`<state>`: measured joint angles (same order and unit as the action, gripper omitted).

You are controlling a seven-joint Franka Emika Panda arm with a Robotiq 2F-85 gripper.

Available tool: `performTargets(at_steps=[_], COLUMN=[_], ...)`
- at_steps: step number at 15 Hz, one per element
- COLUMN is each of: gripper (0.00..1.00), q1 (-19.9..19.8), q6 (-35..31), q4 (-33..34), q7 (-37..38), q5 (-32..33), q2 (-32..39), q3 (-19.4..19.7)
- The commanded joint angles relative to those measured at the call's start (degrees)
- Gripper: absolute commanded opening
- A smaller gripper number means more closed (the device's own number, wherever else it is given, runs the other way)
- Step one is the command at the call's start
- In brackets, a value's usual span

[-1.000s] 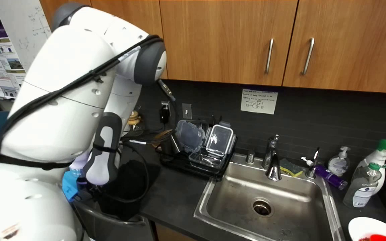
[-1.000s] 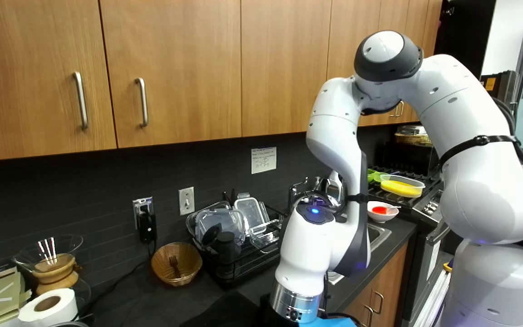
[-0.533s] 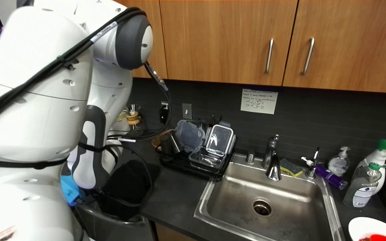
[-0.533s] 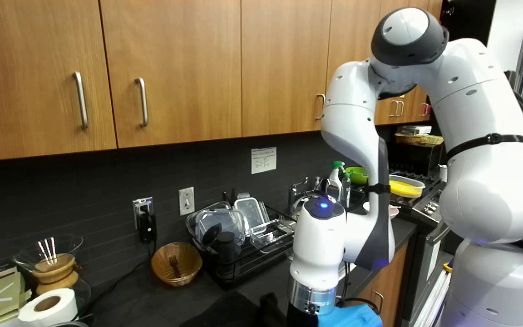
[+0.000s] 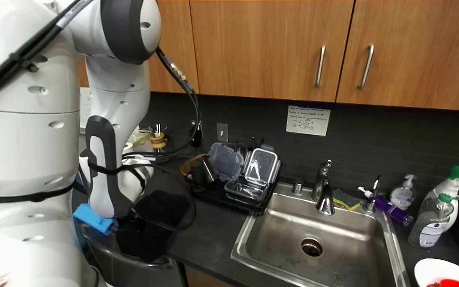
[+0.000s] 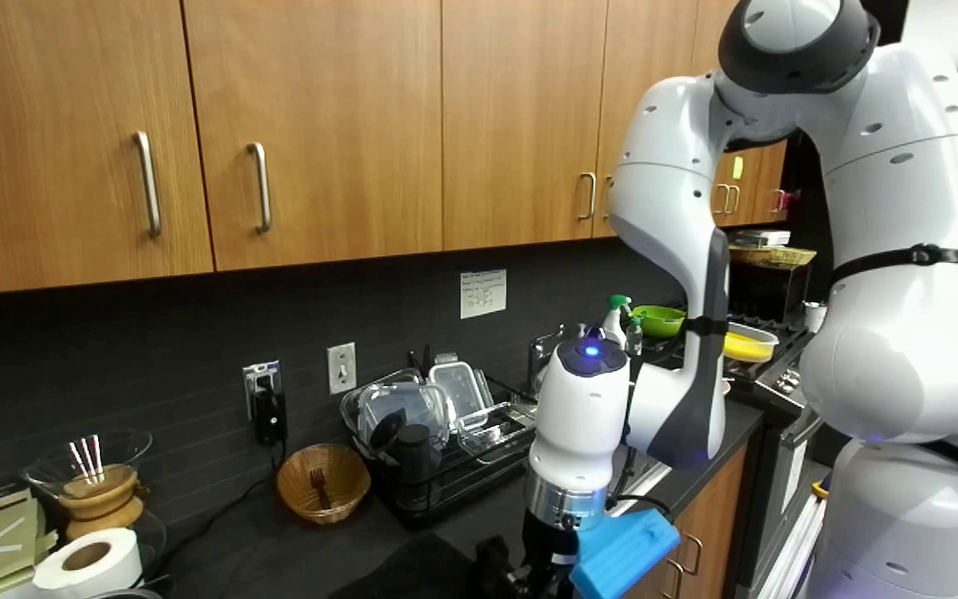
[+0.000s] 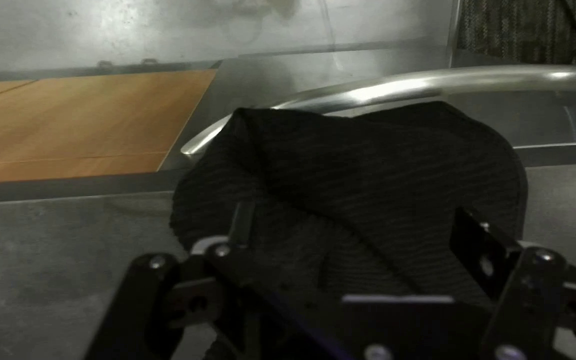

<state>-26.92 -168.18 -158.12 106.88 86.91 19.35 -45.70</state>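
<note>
A black ribbed cloth (image 7: 348,170) lies crumpled at the counter's front edge, partly over a curved metal handle. It also shows as a dark heap of cloth (image 5: 150,235) in an exterior view. My gripper (image 7: 360,237) stands open above it, the fingers wide apart with the cloth seen behind and between them. Whether the fingertips touch the fabric cannot be told. In an exterior view the gripper (image 6: 541,578) is cut off by the bottom edge, beside the dark cloth (image 6: 412,570). A bright blue block-shaped part (image 6: 624,553) sits on the wrist.
The metal handle (image 7: 393,90) curves along the counter front. A black dish rack (image 6: 446,503) with clear containers stands behind the gripper, a wicker basket (image 6: 346,474) with a fork beside it. Past the rack is the sink (image 5: 277,231). Cables (image 5: 187,199) loop from the arm.
The arm's elbow has risen and drawn back, away from the counter's wall. The wrist has gone up slightly, bringing more of the blue part into view. The cloth stays where it was.
</note>
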Motion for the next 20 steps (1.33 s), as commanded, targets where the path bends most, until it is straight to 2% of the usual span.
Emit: performTargets(at_steps=[1, 13, 20], gripper=[1.0, 1.0, 1.0], q1=[-2.8, -8.1, -10.0], q6=[-3.4, -5.2, -5.5], q4=[-1.8, -0.7, -0.9], q7=[-4.8, -11.4, -18.3], q5=[-1.4, 0.5, -2.3], q2=[-2.9, 0.2, -0.5], q3=[-0.4, 3.3, 3.7])
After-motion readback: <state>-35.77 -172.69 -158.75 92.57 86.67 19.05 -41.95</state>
